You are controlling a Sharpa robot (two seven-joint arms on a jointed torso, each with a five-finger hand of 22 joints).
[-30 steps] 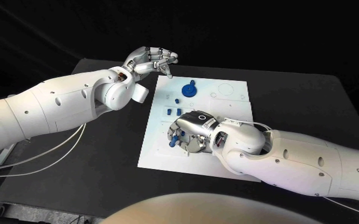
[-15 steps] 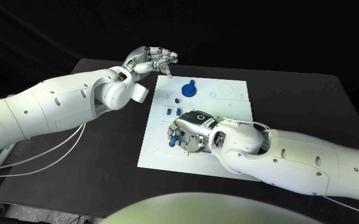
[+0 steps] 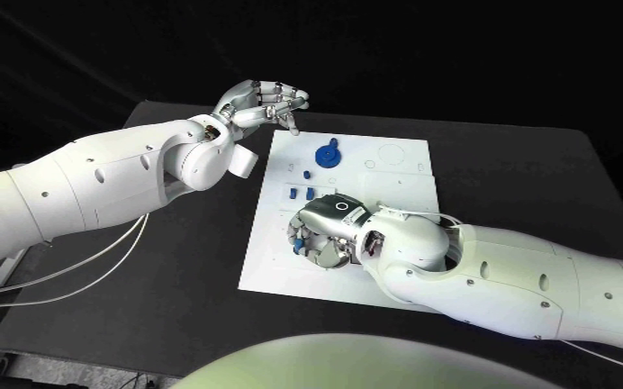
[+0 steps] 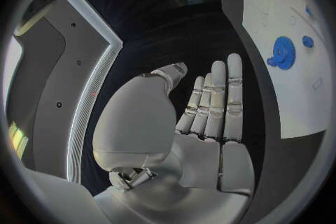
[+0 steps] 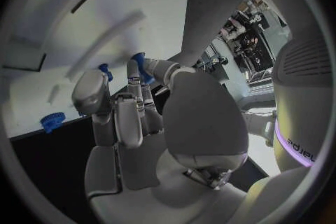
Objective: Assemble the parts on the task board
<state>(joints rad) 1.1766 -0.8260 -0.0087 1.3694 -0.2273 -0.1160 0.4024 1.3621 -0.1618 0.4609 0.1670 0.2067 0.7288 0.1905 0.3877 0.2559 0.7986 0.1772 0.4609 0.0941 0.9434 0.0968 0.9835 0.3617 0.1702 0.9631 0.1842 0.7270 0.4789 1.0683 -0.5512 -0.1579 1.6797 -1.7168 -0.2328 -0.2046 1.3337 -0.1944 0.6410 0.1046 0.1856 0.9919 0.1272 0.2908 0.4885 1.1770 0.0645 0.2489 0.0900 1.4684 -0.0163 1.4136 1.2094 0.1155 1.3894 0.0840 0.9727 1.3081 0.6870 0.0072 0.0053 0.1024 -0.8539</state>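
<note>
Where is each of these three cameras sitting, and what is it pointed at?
Head view: on the robot's head, looking down at the task board; both arms reach in.
Left wrist view: behind the left hand, which holds nothing; the board's edge lies beyond.
Right wrist view: behind the right hand, whose fingers touch a small blue part over the board.
Shared: all three show the blue gear.

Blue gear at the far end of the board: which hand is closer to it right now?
Left. The left hand hovers off the task board's far corner, beside the blue gear. The right hand is down over the board's middle, nearer the robot.
</note>
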